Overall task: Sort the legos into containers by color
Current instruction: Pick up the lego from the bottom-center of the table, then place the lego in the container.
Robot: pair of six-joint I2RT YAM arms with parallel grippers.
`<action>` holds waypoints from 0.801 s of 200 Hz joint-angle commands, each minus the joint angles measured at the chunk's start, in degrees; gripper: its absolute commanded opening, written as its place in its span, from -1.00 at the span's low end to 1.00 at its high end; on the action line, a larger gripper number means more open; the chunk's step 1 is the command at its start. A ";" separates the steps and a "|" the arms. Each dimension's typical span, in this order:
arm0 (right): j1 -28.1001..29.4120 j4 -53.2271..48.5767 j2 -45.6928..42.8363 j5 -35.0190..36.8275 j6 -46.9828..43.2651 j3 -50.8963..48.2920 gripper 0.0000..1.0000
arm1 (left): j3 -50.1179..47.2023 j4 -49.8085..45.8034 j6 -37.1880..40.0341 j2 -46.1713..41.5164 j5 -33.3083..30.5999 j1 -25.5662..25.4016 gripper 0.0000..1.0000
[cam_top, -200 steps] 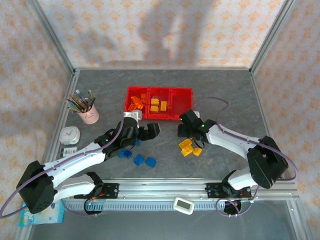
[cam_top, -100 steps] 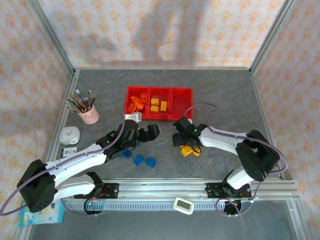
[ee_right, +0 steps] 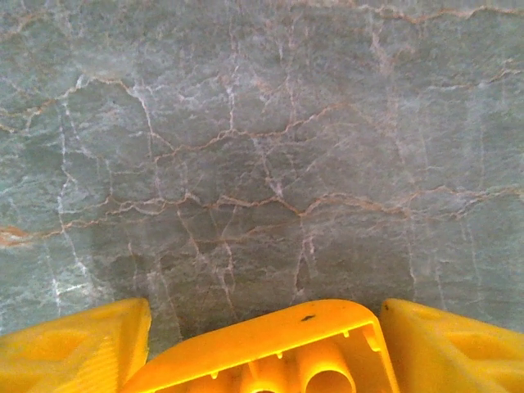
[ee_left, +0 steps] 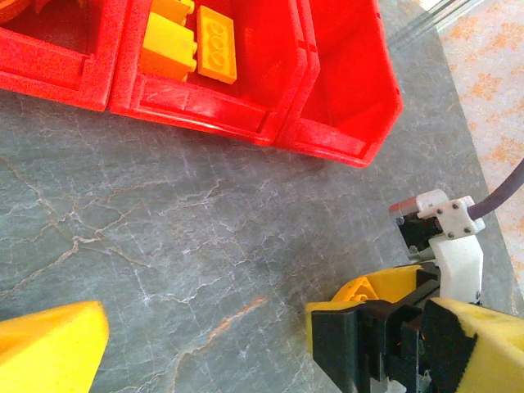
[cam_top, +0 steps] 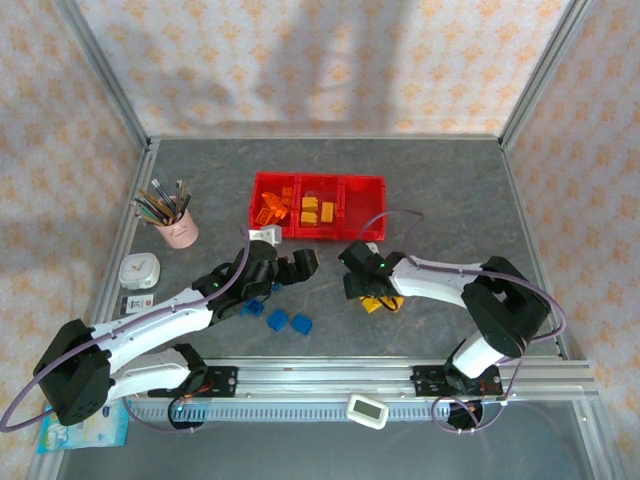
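Gray marbled counter [cam_top: 450, 190] takes up most of the top view. L arm [cam_top: 150, 325] reaches from 7 o'clock toward ctr. R arm [cam_top: 435, 276] folds in from 5 o'clock, wrist pointing at ctr. Containers [cam_top: 363, 205]: red, 3 joined in a row, at 12 o'clock of ctr. Pink pencil cup [cam_top: 180, 230] at 10 o'clock, w/ white timer [cam_top: 140, 271] near its 7 o'clock.

L fingers [ee_left: 49, 348]: yellow pads wide apart, bare counter betw. them, nothing held. In top view they hang at 6 o'clock of the containers' L bin, near but not touching.

R fingers [ee_right: 65, 348]: set close on both flanks of a yellow brick [ee_right: 270, 348] whose hollow underside w/ tubes faces the cam. One finger touches it, w/ a sliver of gap by the other, so can't tell if it's clamped. In top view this is at 5 o'clock of ctr, low over the counter.

Orange bricks [cam_top: 272, 208] lie in the L bin and yellow bricks [cam_top: 315, 210] in the mid bin; L wrist view shows 2 of the yellow side by side. Blue bricks [cam_top: 277, 320] sit loose on the counter at 6 o'clock of the L fingers. A further yellow piece [cam_top: 396, 302] lies on the counter just beside the R fingers, at their 4 o'clock.
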 commanded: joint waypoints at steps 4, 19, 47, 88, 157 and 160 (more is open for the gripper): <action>0.04 -1.15 0.77 3.97 0.39 1.03 0.34 | 0.45 -0.07 0.19 -0.41 -1.88 -0.52 0.98; 0.11 -0.87 0.84 3.71 0.15 1.14 0.28 | 0.45 -0.14 0.19 -0.54 -1.99 -0.52 0.99; 0.08 -1.00 0.39 3.35 0.08 2.18 0.20 | 0.74 -0.64 0.36 -0.71 -2.12 -0.52 0.98; 0.08 -2.13 -2.22 1.96 -0.35 6.49 0.20 | 1.98 -3.55 1.58 -2.38 -4.98 -0.26 0.98; -1.29 -1.63 7.23 4.98 -3.12 26.29 0.22 | 4.53 -7.64 5.41 -5.18 -3.23 7.46 0.98; -1.47 -1.48 8.01 5.00 -3.30 27.31 0.22 | 4.66 -7.83 5.57 -5.32 -3.22 7.86 0.98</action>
